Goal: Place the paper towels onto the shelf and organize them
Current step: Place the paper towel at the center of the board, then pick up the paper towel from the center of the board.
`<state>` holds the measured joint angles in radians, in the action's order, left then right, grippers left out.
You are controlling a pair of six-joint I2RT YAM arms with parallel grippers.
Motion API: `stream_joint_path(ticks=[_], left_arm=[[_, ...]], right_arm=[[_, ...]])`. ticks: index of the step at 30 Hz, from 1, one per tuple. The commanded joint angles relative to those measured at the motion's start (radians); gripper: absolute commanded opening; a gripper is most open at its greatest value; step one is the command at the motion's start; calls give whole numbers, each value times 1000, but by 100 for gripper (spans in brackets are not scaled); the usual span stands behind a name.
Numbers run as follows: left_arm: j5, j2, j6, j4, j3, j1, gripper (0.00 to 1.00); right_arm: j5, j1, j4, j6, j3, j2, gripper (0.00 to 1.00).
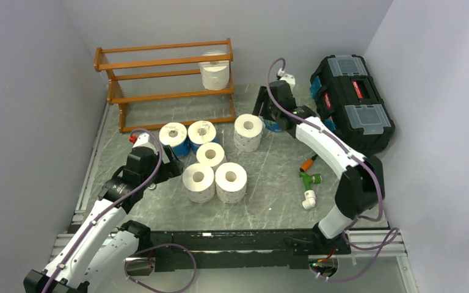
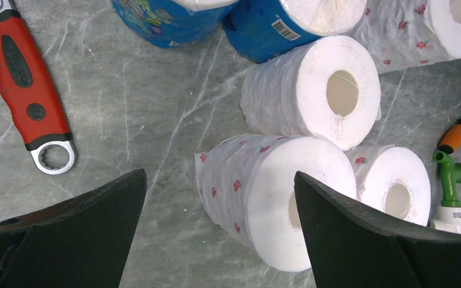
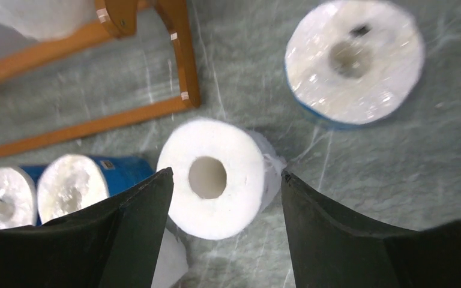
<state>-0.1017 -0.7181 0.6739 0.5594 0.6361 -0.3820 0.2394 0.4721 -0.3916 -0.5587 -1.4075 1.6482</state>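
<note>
Left claw [image 2: 219, 180]: jaws spread wide and empty, poised over a flower-printed roll [image 2: 258, 192] at the lower middle of my left wrist view.
Right claw [image 3: 227, 174]: jaws parted above a flower-printed roll [image 3: 213, 177] that stood on the bench [image 3: 396, 180]; I saw no grip.
Where the paper towels were: one shelved roll [image 1: 214, 73] sat at the right end of the shelf [image 1: 159, 91], and the others clustered on the bench just in front of it, at the centre of the top view.
Step, as I judged it: taking the next roll for the shelf.
Doing it well: centre the jaws across the roll's sides, close gently so the soft paper isn't crushed, lift clear of the touching neighbours, and set it beside the shelved roll.
Cut off: two blue-wrapped rolls ran off the top edge of my left wrist view.
Hidden: a third blue roll [image 3: 354, 60] was mostly under my right arm in the top view.
Hard to make out: whether my right pads touched the flower-printed roll, as that view was blurred.
Clutter: red-handled wrench [image 2: 27, 90] and green hose fitting [image 2: 453, 180].
</note>
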Motion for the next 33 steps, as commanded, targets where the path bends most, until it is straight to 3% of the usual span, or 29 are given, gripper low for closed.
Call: stream_joint_path(ticks=[1, 6, 10, 21, 28, 33], left_arm=[[12, -3, 6, -4, 36, 0, 99], [7, -7, 7, 3, 41, 0, 99], [-12, -9, 2, 19, 65, 0, 99], [-94, -13, 18, 14, 81, 2, 99], [-130, -75, 63, 60, 138, 57, 99], [-65, -160, 119, 41, 203, 175, 97]], right_arm=[[167, -28, 139, 41, 51, -83, 70], [116, -100, 109, 102, -34, 25, 70], [57, -116, 225, 127, 3, 35, 70], [-48, -115, 232, 111, -35, 47, 70], [-199, -101, 303, -19, 105, -73, 70], [-163, -38, 334, -74, 229, -215, 70]])
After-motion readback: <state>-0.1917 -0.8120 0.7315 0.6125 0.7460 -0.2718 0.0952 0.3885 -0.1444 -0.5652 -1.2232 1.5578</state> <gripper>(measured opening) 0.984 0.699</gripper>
